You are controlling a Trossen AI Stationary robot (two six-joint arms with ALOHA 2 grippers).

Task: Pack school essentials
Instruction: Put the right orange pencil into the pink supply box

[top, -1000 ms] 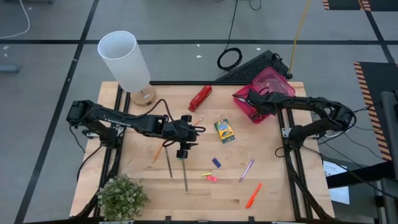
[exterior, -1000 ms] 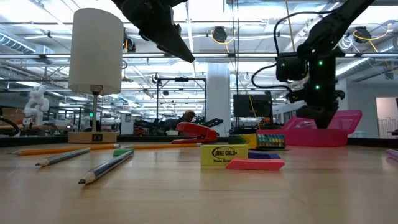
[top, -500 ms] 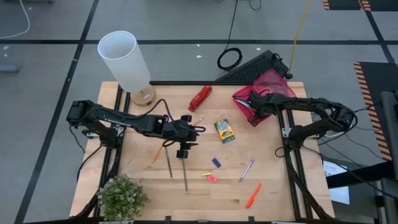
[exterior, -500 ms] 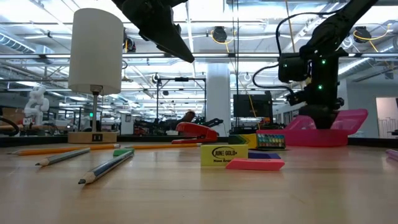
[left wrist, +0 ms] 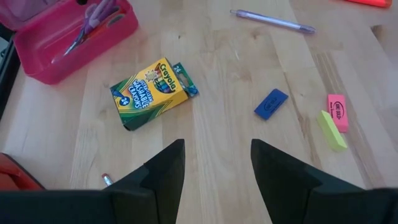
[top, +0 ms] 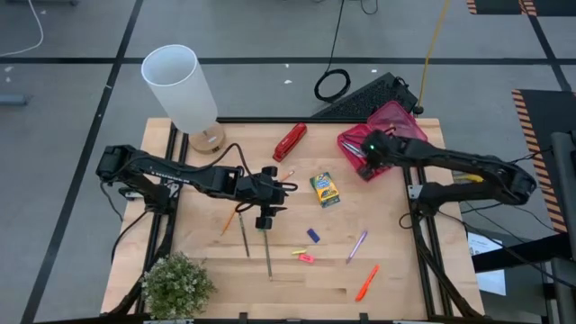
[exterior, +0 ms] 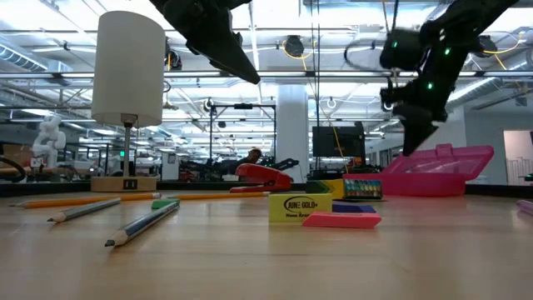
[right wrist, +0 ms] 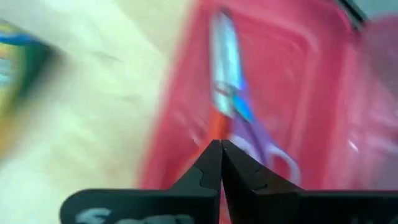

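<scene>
My right gripper [right wrist: 221, 163] hangs over the pink box [top: 389, 129] at the table's far right corner, fingers pressed together and empty. In my right wrist view the fingertips meet just above the scissors [right wrist: 231, 109], which lie inside the box, purple and red handles side by side. Seen from the low view, the gripper [exterior: 414, 137] is raised clear of the box's rim, so I judge the scissors delivered and the arm free for another item.

My left gripper [left wrist: 214, 163] waits over the middle of the table with its fingers apart and nothing between them, looking onto what is left to pack. Nearest it lie the thin pencils [top: 267, 254], pointing toward the front edge. Beyond are the crayon box [left wrist: 152, 93], lying flat and askew; the blue eraser [left wrist: 271, 104]; and the pink eraser [left wrist: 337, 112] beside the yellow-green eraser [left wrist: 333, 130]. Farther out rests the purple pen [left wrist: 272, 21], and near the front edge the orange marker [top: 366, 283].

Except for the touching pink and yellow-green erasers, the loose items sit well apart from one another, which should leave room to close on each singly; the crayon box, nearest the pink box, looks the easiest next pick.

At the back stand a white lamp [top: 184, 91] and a red stapler [top: 290, 140], with a potted plant [top: 177, 285] at the front left corner.
</scene>
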